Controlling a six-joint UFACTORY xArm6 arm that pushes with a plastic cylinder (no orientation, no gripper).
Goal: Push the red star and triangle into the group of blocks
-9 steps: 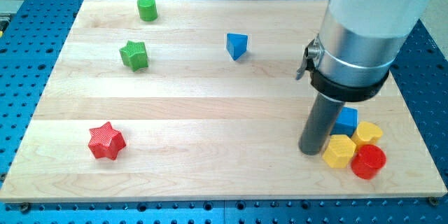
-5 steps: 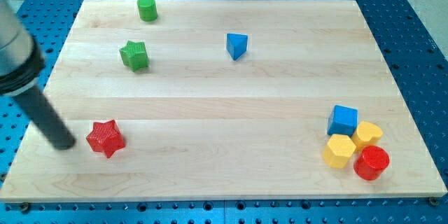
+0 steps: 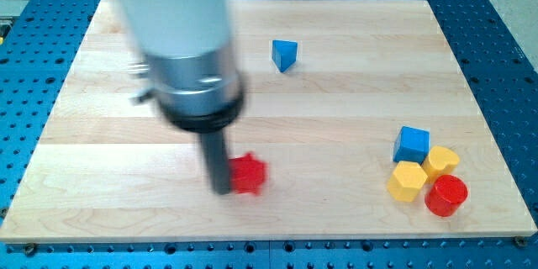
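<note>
Wooden board — my tip seemingly touching red star.

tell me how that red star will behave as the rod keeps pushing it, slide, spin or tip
The red star looks low and flat-bottomed, so it will probably slide rather than tip. My tip sits against its left side at the view's left; a push off its centre could turn it on its points. It looks small and rigid, so likely light on the wooden board.

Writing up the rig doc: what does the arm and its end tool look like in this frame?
A wide, pale grey-white cylindrical arm housing, motion-blurred, steps down to a brushed silver metal section ringed below by a black collar. A small dark fitting sticks out on the view's left. From the collar hangs a straight dark grey rod ending in my tip. No markings or loose cables visible.
</note>
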